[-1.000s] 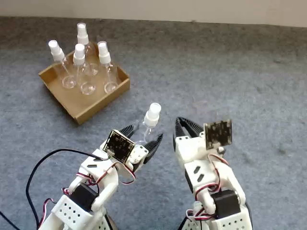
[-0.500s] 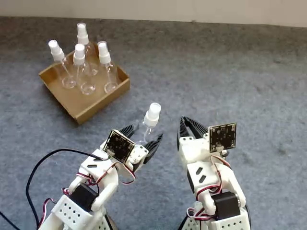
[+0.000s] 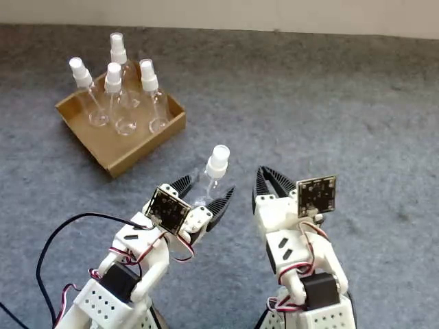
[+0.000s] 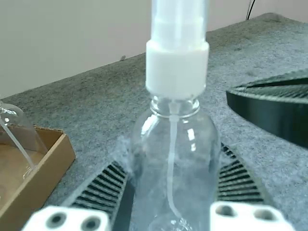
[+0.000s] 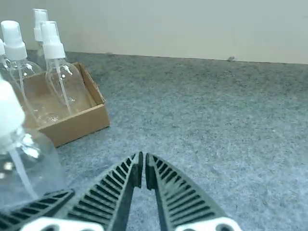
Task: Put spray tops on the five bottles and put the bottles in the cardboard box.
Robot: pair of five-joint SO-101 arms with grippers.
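Four capped bottles stand in the cardboard box. Left gripper clasps the fifth bottle; right gripper, pinched closed, alongside.

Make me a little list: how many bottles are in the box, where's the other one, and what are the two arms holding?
in the box: four bottles, upright, white spray tops on, inside the cardboard box
fifth bottle: outside the box, upright, spray top on
left end effector: shut on the fifth bottle
right end effector: shut, holding nothing, beside the fifth bottle
surface: grey carpet
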